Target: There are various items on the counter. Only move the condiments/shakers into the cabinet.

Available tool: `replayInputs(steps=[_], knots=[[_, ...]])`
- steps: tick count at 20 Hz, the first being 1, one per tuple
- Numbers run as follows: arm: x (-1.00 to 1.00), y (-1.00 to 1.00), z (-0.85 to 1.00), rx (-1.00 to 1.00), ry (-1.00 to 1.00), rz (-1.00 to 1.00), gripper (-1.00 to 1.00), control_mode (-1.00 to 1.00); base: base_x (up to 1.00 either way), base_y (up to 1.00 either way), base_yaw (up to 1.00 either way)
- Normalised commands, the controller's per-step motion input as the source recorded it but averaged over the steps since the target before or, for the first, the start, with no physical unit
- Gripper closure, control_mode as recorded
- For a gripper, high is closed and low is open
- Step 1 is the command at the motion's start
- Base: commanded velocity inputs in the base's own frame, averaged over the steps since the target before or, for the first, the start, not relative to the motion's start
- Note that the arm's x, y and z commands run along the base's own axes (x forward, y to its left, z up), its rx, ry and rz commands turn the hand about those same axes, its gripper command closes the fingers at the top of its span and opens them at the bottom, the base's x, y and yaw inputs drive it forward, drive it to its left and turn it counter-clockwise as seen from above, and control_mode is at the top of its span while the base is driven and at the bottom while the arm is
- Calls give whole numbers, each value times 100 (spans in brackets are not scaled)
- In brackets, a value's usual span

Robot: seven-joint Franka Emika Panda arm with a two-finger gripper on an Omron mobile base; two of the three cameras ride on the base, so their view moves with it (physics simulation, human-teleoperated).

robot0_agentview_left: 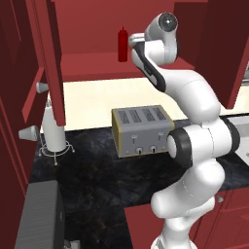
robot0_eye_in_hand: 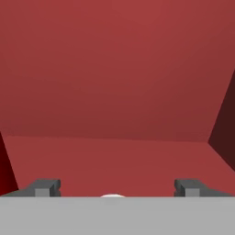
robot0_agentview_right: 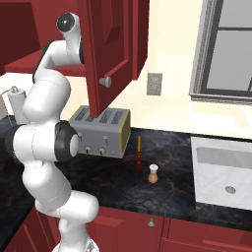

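you're sitting with the gripper [robot0_eye_in_hand: 117, 187] wide open and empty inside the cabinet [robot0_agentview_left: 97, 65], red bottle [robot0_agentview_left: 122, 44] standing on its shelf, so next you're pulling out for the shaker [robot0_agentview_right: 153, 173] on the counter [robot0_agentview_right: 172, 187] right of the toaster [robot0_agentview_right: 101, 132].

From the left base camera the claw is lost behind the robot's own white wrist, up beside the red bottle [robot0_agentview_left: 122, 44] on the cabinet [robot0_agentview_left: 97, 65] shelf. From the right, the open cabinet door [robot0_agentview_right: 106, 49] covers the arm's end and the top of the toaster [robot0_agentview_right: 101, 132]. In the hand view a pale rounded sliver [robot0_eye_in_hand: 112, 195] peeks up at 6 o'clock, too little of it to name. On the worktop [robot0_agentview_right: 167, 182] a dark box [robot0_agentview_left: 39, 219] at 7 o'clock is cut by the frame, and the sink [robot0_agentview_right: 226, 174] at 3 o'clock runs off the edge.
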Motion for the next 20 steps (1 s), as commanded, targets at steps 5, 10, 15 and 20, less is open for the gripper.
replayInputs(steps=[5,10,15,20], knots=[[3,0,-7,-2,-4,0,-100,-100,0,0,0],[23,0,-30,-9,-15,0,-100,-100,0,0,0],[24,0,-25,-8,-12,0,-100,-100,0,0,0],[23,0,-12,-3,-5,0,-100,-100,0,0,0]])
